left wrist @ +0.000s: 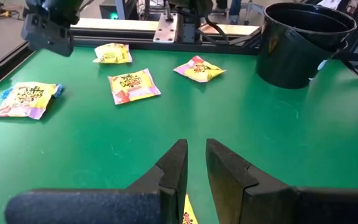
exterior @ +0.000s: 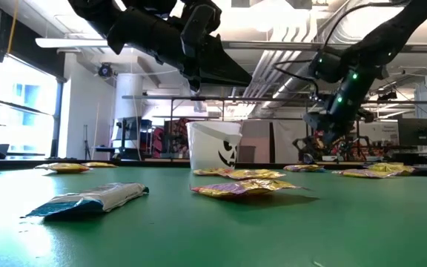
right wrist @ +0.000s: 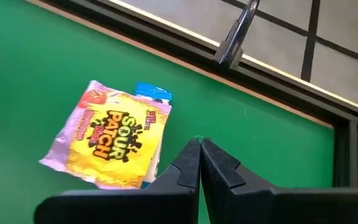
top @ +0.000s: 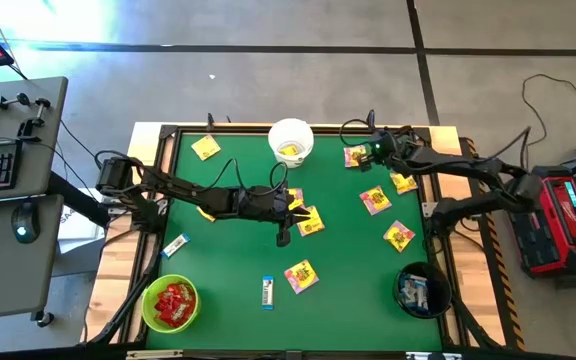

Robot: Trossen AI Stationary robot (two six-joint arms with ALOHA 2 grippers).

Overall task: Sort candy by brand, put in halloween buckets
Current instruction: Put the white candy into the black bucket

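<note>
high view, left gripper [top: 286,232]: mid-table, just beside a yellow packet [top: 310,221]; your left arm is the nearer one to that middle cluster.
high view, buckets: white bucket [top: 291,141] at the far edge with yellow inside; lime green bucket [top: 170,304] holds red packets; black bucket [top: 422,290] holds white-and-blue bars.
high view, right gripper [top: 361,156]: by the far edge, next to another yellow packet [top: 354,156].
low view: crinkly foil packets lie flat on the green felt table [exterior: 273,230]; a white-and-blue bar [exterior: 87,200] lies lengthwise across the foreground.
left wrist view: fingers [left wrist: 173,168] narrowly parted, a yellow corner [left wrist: 188,214] shows between them; you can't tell whether it is held.
right wrist view: fingers [right wrist: 188,165] pressed together, holding nothing; Sour Patch packet [right wrist: 114,143] just beside the tips, long axis tilted, glossy, flat.
</note>
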